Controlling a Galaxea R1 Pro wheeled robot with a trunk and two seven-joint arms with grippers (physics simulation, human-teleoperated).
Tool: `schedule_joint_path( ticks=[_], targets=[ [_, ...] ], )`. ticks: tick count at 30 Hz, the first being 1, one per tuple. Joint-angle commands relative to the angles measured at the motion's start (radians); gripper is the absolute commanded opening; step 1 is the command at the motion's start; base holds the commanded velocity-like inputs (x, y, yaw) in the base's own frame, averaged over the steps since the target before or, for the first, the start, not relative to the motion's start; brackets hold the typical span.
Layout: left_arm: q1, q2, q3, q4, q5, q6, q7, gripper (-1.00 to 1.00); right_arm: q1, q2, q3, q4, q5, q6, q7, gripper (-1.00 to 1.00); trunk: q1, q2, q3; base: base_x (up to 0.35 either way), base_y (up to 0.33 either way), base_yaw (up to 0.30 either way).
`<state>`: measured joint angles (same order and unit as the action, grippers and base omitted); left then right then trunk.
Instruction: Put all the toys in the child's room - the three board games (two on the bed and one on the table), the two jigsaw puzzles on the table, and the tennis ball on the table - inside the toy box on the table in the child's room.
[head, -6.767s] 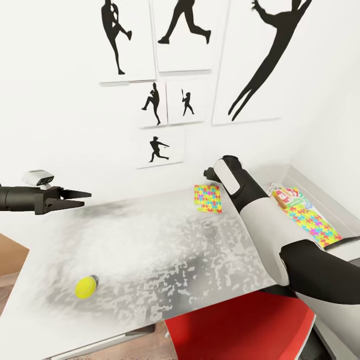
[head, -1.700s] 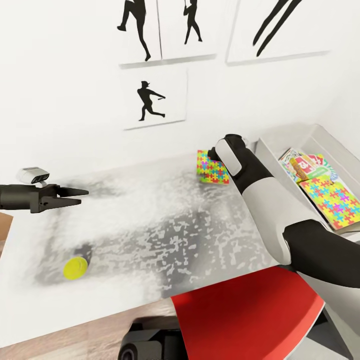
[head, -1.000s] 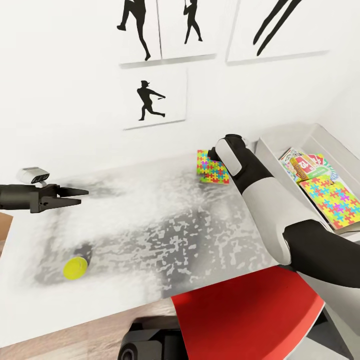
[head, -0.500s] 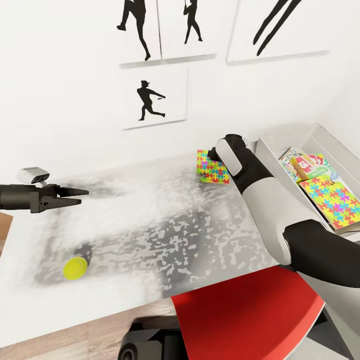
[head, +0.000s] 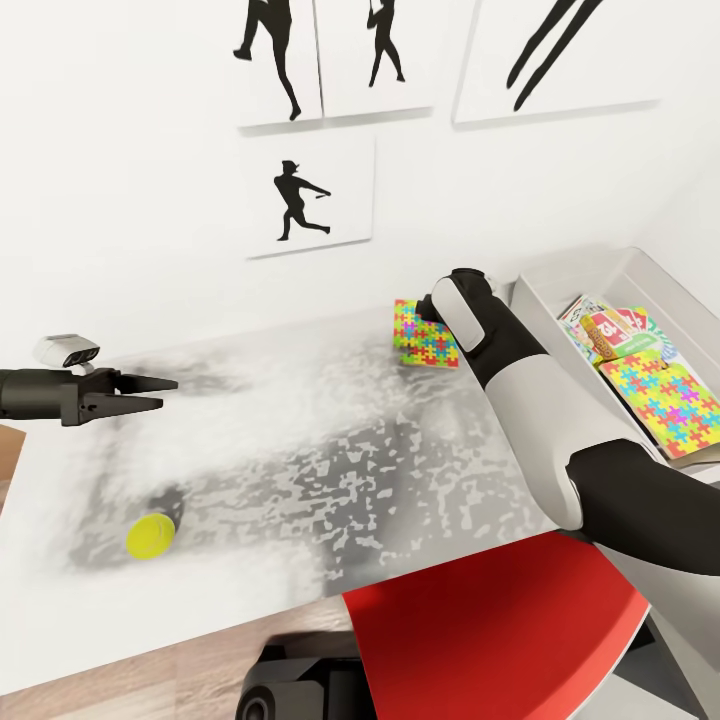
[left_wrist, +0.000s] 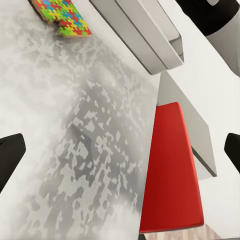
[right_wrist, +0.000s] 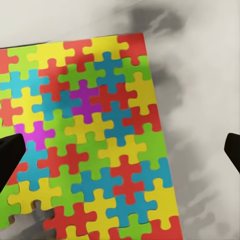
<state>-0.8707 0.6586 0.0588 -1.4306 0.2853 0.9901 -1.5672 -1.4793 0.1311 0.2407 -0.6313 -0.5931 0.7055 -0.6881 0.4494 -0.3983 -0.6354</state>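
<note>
One jigsaw puzzle (head: 422, 340) lies flat on the table (head: 300, 440) near the wall. My right arm reaches over its far corner. The right gripper (right_wrist: 120, 152) is open just above this jigsaw puzzle (right_wrist: 85, 145), a fingertip at each side and nothing between them. The toy box (head: 640, 275) stands at the table's right end, holding a board game (head: 610, 330) and a second jigsaw puzzle (head: 662, 402). The tennis ball (head: 150, 536) rests near the table's front left. My left gripper (head: 150, 393) hovers open above the left end, beyond the ball. The bed is out of view.
A red chair seat (head: 500, 640) is pushed up to the table's front edge below my right arm, also seen as the red chair seat (left_wrist: 170, 170). Baseball silhouette pictures (head: 305, 200) hang on the white wall behind the table.
Nothing has moved in the last 1.7 seconds. Since the oldest frame the camera has tilted down, and my right arm has come over the puzzle's corner.
</note>
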Motion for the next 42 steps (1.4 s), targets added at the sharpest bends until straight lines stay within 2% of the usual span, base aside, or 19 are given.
schedule_joint_path(
  ticks=[1, 16, 42],
  targets=[
    [-0.001, 0.0, 0.0, 0.0, 0.0, 0.01, -0.004, 1.0, -0.001, -0.001, 0.005, -0.001, -0.01, 0.002, -0.01, 1.0, 0.001, -0.002, -0.002, 0.0, 0.0, 0.0],
    [-0.001, 0.001, 0.0, 0.0, 0.0, 0.013, -0.004, 1.0, -0.001, -0.001, 0.005, -0.001, -0.01, -0.001, -0.01, 1.0, 0.001, -0.002, -0.007, -0.125, 0.0, 0.0],
    [-0.005, -0.001, 0.0, -0.001, 0.0, 0.03, -0.004, 1.0, -0.001, -0.001, 0.005, -0.001, -0.01, -0.001, -0.008, 1.0, 0.001, -0.002, -0.031, 0.03, 0.015, 0.0]
  ],
)
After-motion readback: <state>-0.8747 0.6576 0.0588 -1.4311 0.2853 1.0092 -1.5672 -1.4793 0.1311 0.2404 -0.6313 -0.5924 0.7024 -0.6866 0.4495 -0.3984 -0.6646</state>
